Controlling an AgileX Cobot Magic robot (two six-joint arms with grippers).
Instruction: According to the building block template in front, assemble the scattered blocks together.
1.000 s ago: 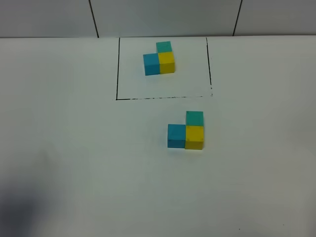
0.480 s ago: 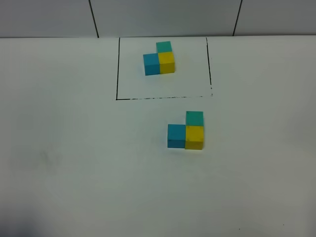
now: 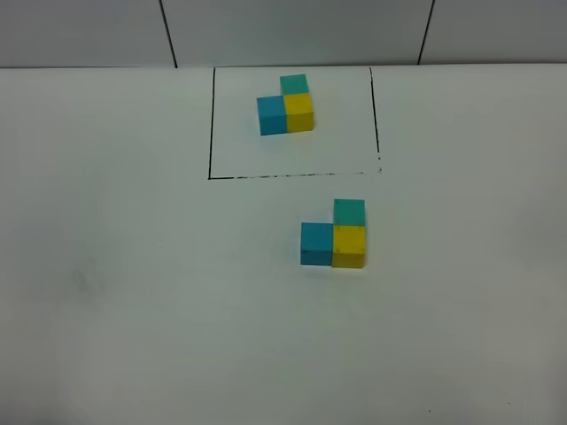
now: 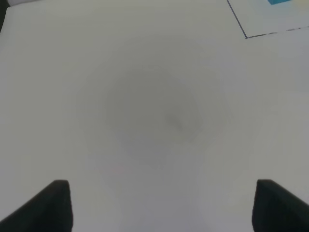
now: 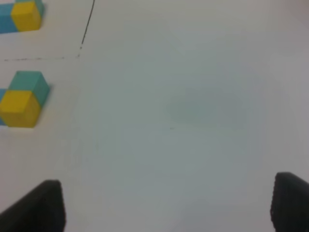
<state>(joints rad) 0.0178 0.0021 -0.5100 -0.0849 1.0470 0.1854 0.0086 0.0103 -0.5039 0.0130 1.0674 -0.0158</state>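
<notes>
The building block template is an L of blue, yellow and teal cubes inside a thin black rectangle at the back. The scattered blocks stand joined in the same L in front of it: sky-blue cube, yellow cube, teal-green cube. Neither gripper shows in the exterior view. My left gripper is open and empty over bare table, with a corner of the rectangle far off. My right gripper is open and empty; its view shows the teal and yellow cubes off to one side.
The white table meets a pale tiled wall at the back. Only the two block clusters stand on it.
A dark shadow at the table's front left corner has shrunk away and is gone now. The blocks and the template have not moved.
</notes>
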